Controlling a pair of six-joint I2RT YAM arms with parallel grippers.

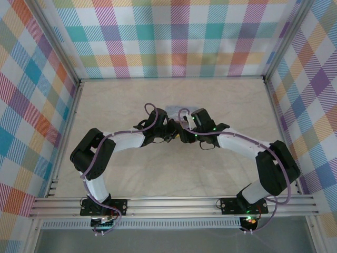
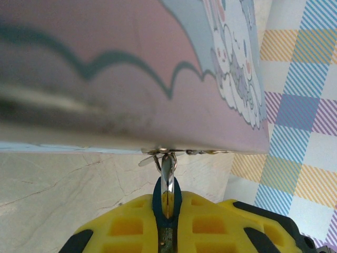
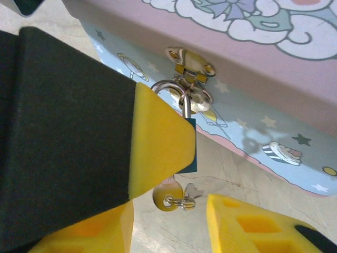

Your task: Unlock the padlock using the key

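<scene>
Left gripper (image 1: 171,132) and right gripper (image 1: 188,132) meet mid-table at the pink case (image 1: 174,112). Left wrist: fingers clamped on the padlock (image 2: 157,199), steadying it under the hasp (image 2: 168,152). Right wrist: jaws wide, straddling the key (image 3: 167,199) under the padlock (image 3: 191,153), placed to pinch.

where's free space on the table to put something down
Bare table lies behind the box up to the back wall, and between the arms and the near rail. Crowded mid-table, where both arms' fingers meet at the padlock.
</scene>
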